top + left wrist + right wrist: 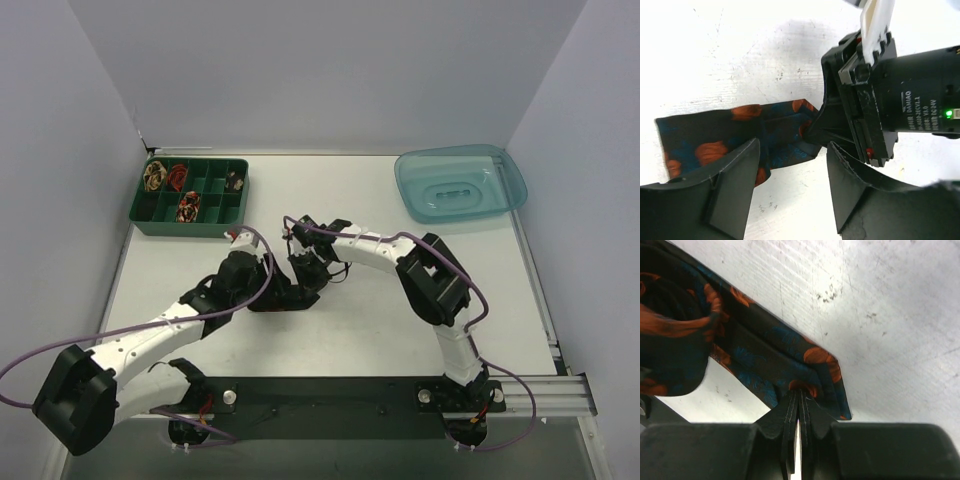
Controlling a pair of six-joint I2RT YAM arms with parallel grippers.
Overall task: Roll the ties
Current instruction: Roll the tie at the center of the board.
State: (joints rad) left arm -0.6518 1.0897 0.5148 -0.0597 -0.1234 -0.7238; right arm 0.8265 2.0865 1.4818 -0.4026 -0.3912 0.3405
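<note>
A dark navy tie with red-orange flowers (730, 137) lies on the white table at the centre of the top view (298, 292). My right gripper (799, 396) is shut on the tie's folded end (810, 367); a rolled part of the tie (670, 340) shows at the left of the right wrist view. In the left wrist view the right gripper (812, 131) pinches the tie's right end. My left gripper (792, 150) is open, its fingers (735, 185) straddling the tie's near edge without holding it. Small rolled ties (187, 207) sit in a green tray.
The green compartment tray (210, 228) stands at the back left with several coiled ties in it. A translucent blue tub (460, 185) stands open side up at the back right. Purple cables run along both arms. Grey walls close in the left, back and right sides.
</note>
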